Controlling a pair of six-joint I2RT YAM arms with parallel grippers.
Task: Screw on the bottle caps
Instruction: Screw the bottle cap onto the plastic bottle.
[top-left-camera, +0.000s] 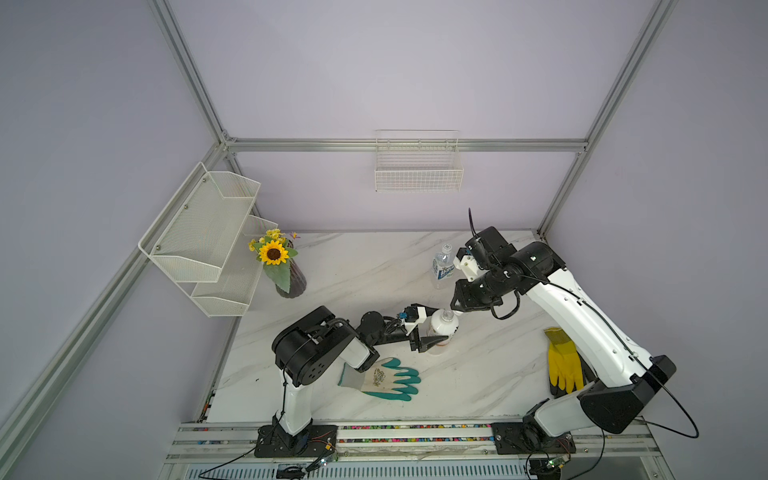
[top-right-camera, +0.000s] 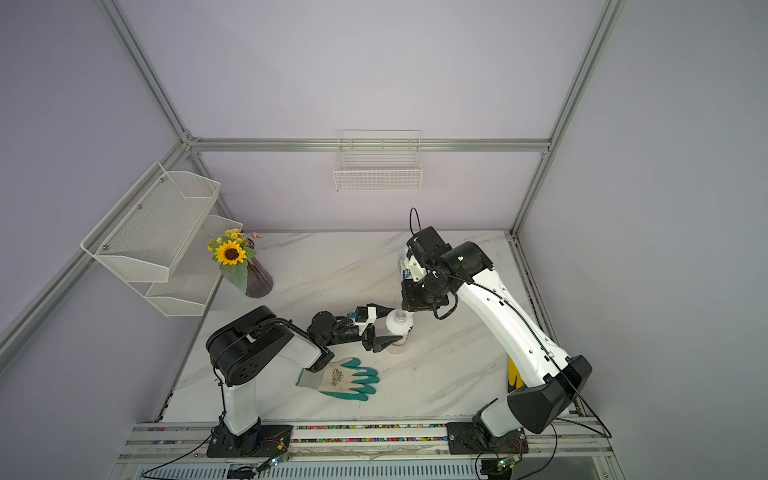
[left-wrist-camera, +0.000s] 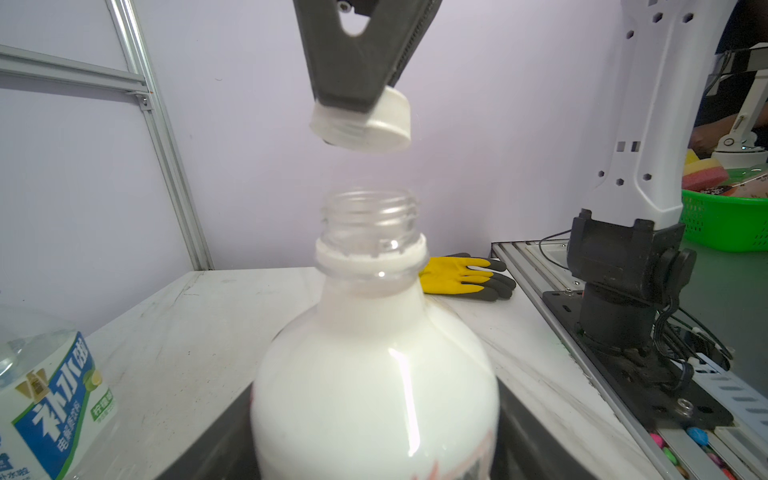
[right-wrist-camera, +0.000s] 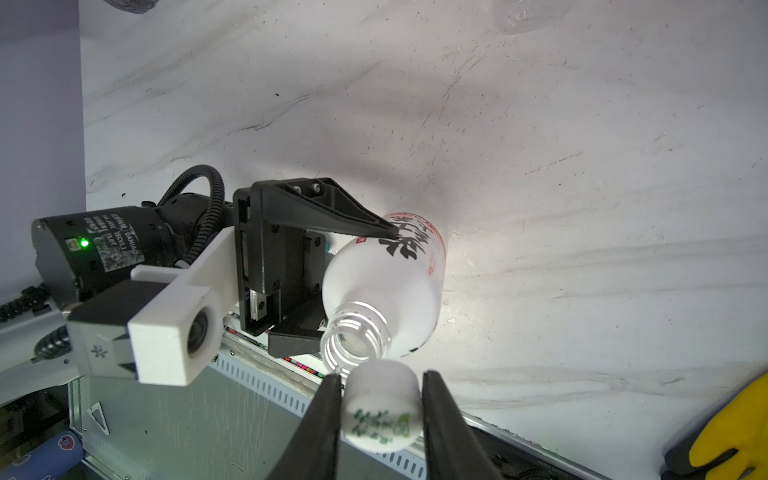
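The white-wrapped bottle (top-left-camera: 444, 326) with black characters stands upright mid-table, its threaded mouth (left-wrist-camera: 370, 208) uncovered. My left gripper (top-left-camera: 434, 326) is shut on its body, one dark finger (left-wrist-camera: 216, 436) on each side. My right gripper (right-wrist-camera: 381, 378) is shut on a white bottle cap (right-wrist-camera: 380, 405) with green print on top. The cap (left-wrist-camera: 374, 124) hangs tilted a little above the mouth, apart from it and slightly off to one side. The clear bottle (top-left-camera: 442, 266) with the blue-and-white label stands behind, next to the right arm.
A dark vase with a sunflower (top-left-camera: 291, 278) stands at the back left under a white mesh shelf (top-left-camera: 203, 232). A teal-and-white glove (top-left-camera: 382, 378) lies in front of the left arm. A yellow glove (top-left-camera: 563, 361) lies at the right edge. A wire basket (top-left-camera: 417, 166) hangs on the back wall.
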